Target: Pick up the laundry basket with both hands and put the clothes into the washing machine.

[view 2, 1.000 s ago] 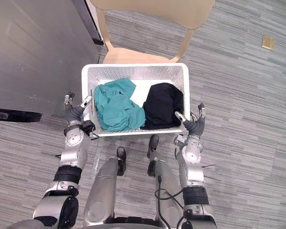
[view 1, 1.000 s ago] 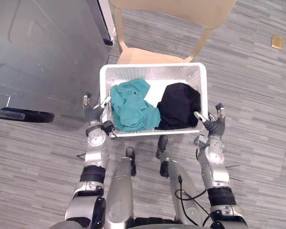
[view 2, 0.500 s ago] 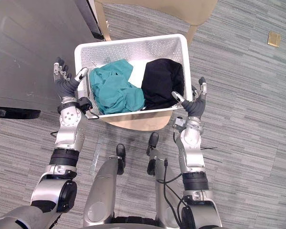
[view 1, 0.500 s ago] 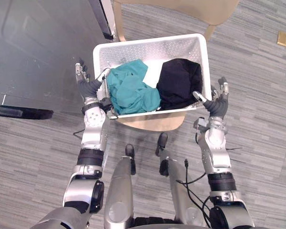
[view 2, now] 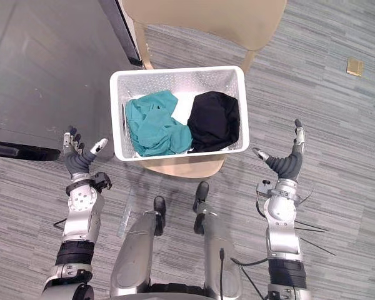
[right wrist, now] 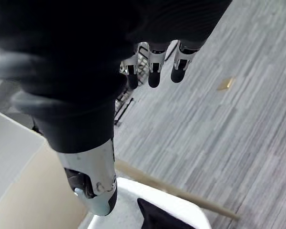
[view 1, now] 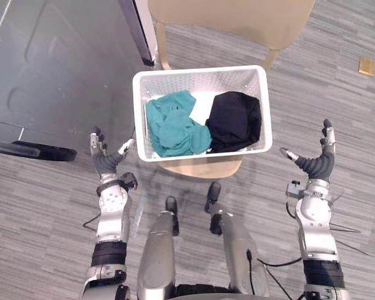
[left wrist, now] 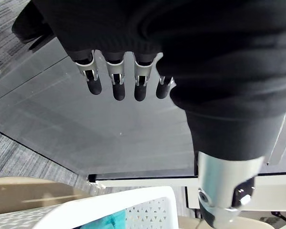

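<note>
- Left eye view: basket (view 1: 200, 80) is set on chair (view 1: 200, 167), long side running hand to hand.
- Left hand (view 1: 106, 164) and right hand (view 1: 315, 165) are held open beside its ends, not touching.

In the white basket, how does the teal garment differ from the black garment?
The teal garment lies in the robot's-left half of the white basket; the black garment lies in the right half. The teal garment shows many crumpled folds; the black garment looks like one smoother mound. Both are bunched up and lie side by side.
</note>
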`<state>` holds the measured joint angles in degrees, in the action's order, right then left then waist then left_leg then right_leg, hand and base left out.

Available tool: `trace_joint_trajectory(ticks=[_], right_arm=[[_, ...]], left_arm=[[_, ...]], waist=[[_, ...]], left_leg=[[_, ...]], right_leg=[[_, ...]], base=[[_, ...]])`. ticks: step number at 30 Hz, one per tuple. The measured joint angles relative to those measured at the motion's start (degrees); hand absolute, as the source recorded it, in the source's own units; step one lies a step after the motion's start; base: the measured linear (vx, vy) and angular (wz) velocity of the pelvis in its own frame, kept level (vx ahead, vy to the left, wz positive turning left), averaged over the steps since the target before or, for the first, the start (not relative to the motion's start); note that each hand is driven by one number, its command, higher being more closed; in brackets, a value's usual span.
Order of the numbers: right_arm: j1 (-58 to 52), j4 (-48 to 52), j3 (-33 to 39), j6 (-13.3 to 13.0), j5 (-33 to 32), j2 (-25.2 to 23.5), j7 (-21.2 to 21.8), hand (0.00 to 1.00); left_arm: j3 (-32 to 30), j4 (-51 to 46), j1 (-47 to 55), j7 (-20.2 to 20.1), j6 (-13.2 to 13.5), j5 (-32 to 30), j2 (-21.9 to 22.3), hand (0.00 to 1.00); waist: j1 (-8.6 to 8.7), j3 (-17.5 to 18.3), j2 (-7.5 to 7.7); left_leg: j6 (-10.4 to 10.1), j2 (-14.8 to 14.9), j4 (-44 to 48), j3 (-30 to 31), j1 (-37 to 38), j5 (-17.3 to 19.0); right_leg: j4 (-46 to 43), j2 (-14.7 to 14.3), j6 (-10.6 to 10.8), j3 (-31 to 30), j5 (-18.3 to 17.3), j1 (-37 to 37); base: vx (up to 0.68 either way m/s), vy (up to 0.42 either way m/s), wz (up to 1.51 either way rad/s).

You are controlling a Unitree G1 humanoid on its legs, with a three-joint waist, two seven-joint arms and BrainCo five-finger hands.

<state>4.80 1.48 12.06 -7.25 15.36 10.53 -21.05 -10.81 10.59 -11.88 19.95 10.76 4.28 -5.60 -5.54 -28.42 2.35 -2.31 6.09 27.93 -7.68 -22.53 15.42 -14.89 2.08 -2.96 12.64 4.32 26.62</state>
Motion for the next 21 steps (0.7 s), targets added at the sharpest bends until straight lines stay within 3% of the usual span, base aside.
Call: trace_joint_trajectory(ticks=[3,5,7,15,21], right_arm=[[-3.81,0.6,-0.37,0.09,-0.75,-0.12,1.1,0.0],[-9.59,0.32,-1.25,-0.09,-2.74,-0.67,3.51,0.0],[-13.23,-2.05,-1.37,-0.37,-4.23,-1.56,5.45,0.0],[-17.37,-28.97,-4.11,-0.6,-7.69,-5.5,11.74,0.0],[-15.19,-41.72,-4.25,-0.53,-8.13,-5.68,13.88,0.0]], left_arm=[[0.75,-1.03,5.1,-1.54,0.48,0.25,2.01,0.0],[2.21,-1.01,12.23,-3.87,0.88,0.99,3.28,0.0],[3.06,0.41,16.55,-5.86,0.96,1.97,4.3,0.0],[3.83,25.58,21.67,-12.62,0.18,3.98,4.32,0.0],[3.12,36.71,21.9,-13.6,-1.51,1.65,3.71,0.0]], waist=[[-0.17,0.53,-0.47],[-0.23,4.81,-0.76],[-0.07,6.54,-1.64],[0.12,15.79,-3.49],[0.23,17.72,-3.59]], left_leg=[[-0.01,-0.21,-1.4,-0.22,3.62,0.0],[-0.04,-0.55,-3.2,-0.09,5.06,-0.02],[-0.41,-0.86,-5.06,0.48,7.94,-0.28],[-1.08,-1.68,-15.72,2.6,18.63,-3.51],[-1.11,-2.26,-17.67,4.92,23.21,-3.97]], right_leg=[[-0.49,0.19,0.33,0.14,-1.33,-3.0],[-1.17,0.59,0.56,0.53,-2.77,-3.51],[-1.12,0.83,0.84,1.22,-3.72,-5.91],[2.6,0.93,1.54,3.7,-5.37,-15.07],[3.18,1.55,2.29,5.62,-6.29,-20.06]], base=[[0.04,0.008,0.1],[0.1,-0.006,0.12],[0.17,-0.005,0.21],[0.11,-0.013,0.18],[0.02,0.014,0.23]])
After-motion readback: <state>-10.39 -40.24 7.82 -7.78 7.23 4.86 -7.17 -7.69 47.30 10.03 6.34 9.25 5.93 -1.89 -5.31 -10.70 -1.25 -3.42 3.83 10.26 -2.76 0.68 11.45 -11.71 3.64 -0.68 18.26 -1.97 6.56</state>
